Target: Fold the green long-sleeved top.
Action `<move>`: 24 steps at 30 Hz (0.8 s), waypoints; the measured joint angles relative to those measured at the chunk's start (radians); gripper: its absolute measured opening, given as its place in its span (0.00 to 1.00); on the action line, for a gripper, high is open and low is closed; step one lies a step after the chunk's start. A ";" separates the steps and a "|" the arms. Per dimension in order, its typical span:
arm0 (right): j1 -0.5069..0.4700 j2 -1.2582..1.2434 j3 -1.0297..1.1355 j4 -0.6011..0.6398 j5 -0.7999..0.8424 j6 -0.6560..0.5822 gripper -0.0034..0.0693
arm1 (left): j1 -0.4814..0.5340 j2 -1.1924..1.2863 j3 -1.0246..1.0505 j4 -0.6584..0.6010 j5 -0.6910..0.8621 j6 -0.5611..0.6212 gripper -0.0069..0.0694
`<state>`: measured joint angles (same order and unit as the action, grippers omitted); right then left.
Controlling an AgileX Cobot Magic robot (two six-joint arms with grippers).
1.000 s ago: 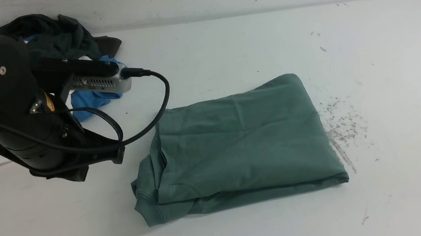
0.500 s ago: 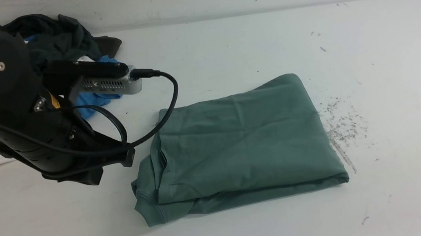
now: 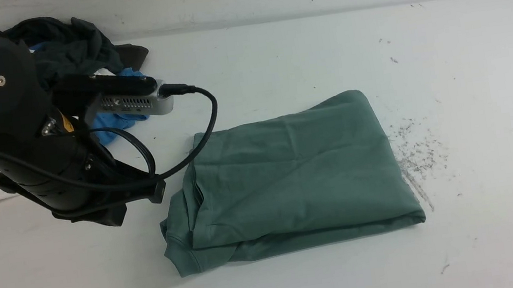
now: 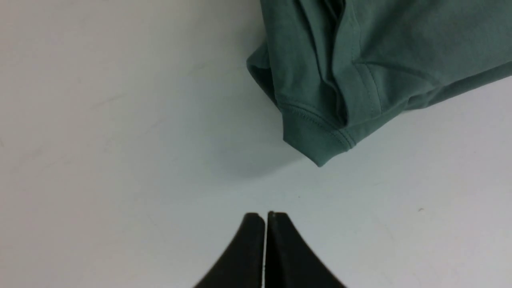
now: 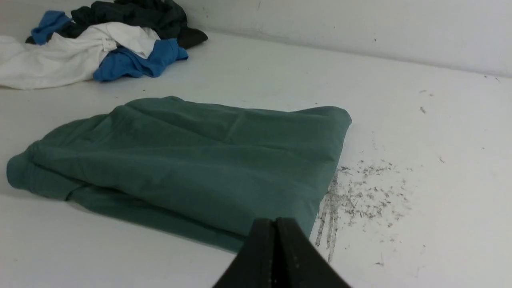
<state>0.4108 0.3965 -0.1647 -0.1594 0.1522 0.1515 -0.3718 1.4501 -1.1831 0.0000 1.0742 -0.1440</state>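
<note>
The front view shows the clenched, empty left gripper [image 4: 266,216] and right gripper [image 5: 276,222] flanking the folded sage-green cotton long-sleeved top [image 3: 291,174], with a heap of white, blue and dark grey garments [image 5: 100,44] far left.

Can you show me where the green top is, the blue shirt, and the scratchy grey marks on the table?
green long-sleeved top [image 3: 291,174]: front view, middle of its folded upper layer.
blue shirt [image 5: 132,62]: right wrist view, the crumpled blue fold beside the white garment.
scratchy grey marks [image 3: 415,151]: front view, the speckled patch right of the top.
</note>
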 joint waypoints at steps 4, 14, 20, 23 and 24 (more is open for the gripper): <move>0.000 -0.011 0.004 0.000 0.006 0.000 0.03 | 0.000 0.000 0.000 0.000 0.000 0.000 0.09; -0.116 -0.252 0.129 0.081 -0.003 0.000 0.03 | 0.000 0.000 0.001 0.000 -0.001 0.000 0.09; -0.248 -0.350 0.193 0.105 0.069 0.000 0.03 | 0.000 0.001 0.001 0.000 -0.001 -0.001 0.09; -0.308 -0.386 0.193 0.106 0.185 0.000 0.03 | 0.000 0.001 0.001 0.000 -0.001 -0.001 0.09; -0.318 -0.389 0.192 0.106 0.191 0.000 0.03 | 0.000 0.002 0.001 0.000 -0.001 -0.001 0.09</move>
<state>0.0930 0.0074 0.0276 -0.0537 0.3431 0.1515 -0.3718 1.4517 -1.1823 0.0000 1.0733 -0.1449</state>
